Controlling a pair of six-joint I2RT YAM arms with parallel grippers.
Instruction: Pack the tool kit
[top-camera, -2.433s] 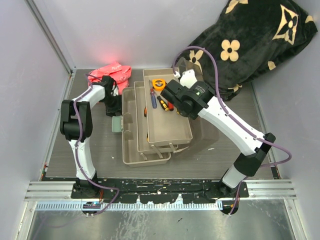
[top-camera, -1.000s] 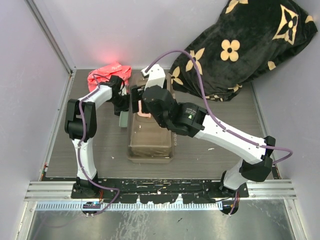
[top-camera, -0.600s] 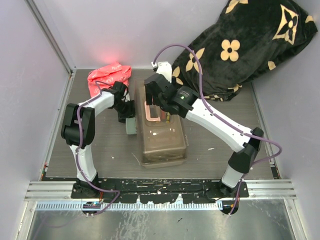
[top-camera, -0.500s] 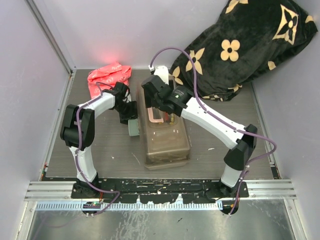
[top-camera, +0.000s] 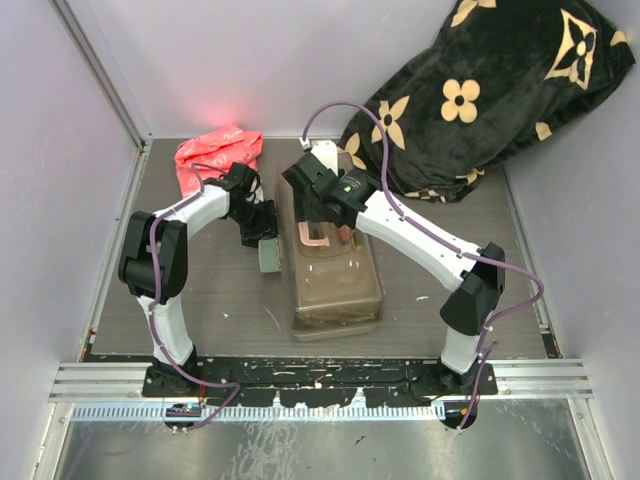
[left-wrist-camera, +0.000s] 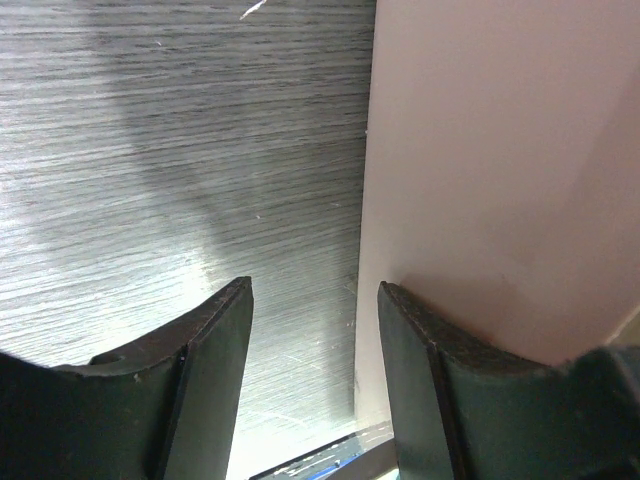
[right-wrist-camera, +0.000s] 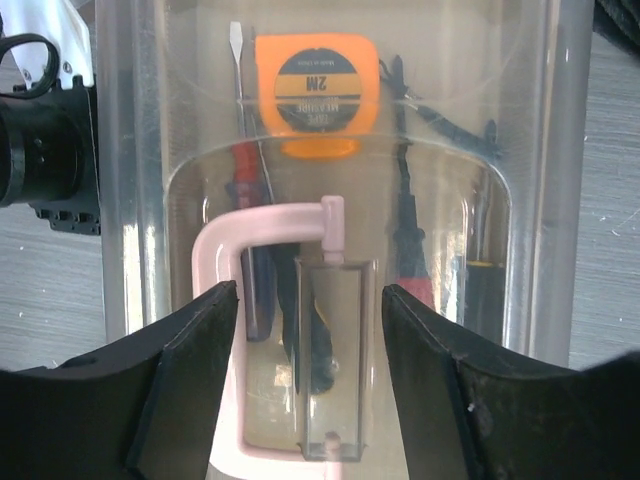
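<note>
Right gripper (right-wrist-camera: 308, 295): fingers spread, empty, over the pale handle (right-wrist-camera: 225, 250). Left gripper (left-wrist-camera: 315, 290): fingers apart, nothing between, beside the wall of the toolbox (top-camera: 335, 285). Box mid-table (top-camera: 200, 300), lid down. Tape measure (right-wrist-camera: 317, 95) and screwdriver (right-wrist-camera: 237, 70) inside. Judged nearly done; latching possibly left.

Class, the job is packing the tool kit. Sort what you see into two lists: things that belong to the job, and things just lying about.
Belongs to the job:
toolbox
its handle
tape measure
screwdriver

Just lying about:
blanket
red crumpled bag
</note>
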